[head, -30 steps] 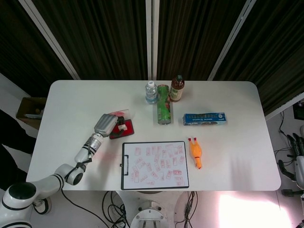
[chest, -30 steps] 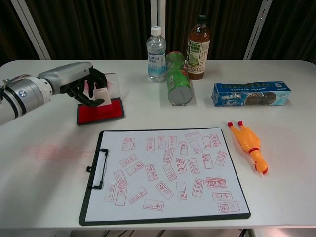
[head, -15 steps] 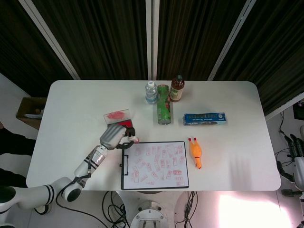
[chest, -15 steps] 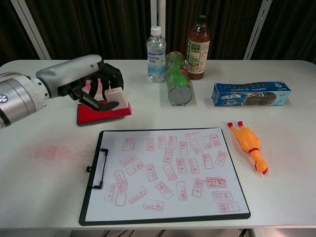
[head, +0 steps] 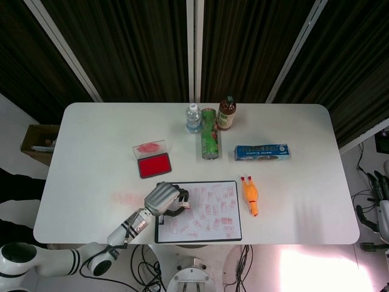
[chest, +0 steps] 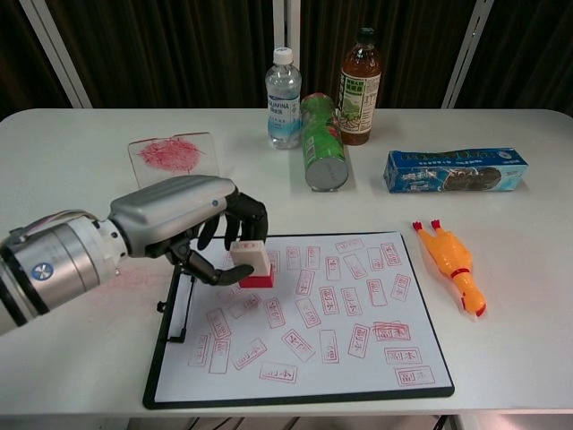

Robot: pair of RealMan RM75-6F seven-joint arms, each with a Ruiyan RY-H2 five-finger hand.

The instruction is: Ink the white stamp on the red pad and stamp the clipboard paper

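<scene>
Left hand grips the stamp over the paper's upper-left, just above or touching it. Pad sits open behind the clipboard. Right hand off-table, state unclear.

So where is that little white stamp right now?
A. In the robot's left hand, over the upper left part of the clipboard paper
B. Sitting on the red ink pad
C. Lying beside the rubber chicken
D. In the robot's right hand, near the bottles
A: the left hand holds the white stamp over the clipboard paper, while the red pad lies apart from it, farther back on the table.
</scene>
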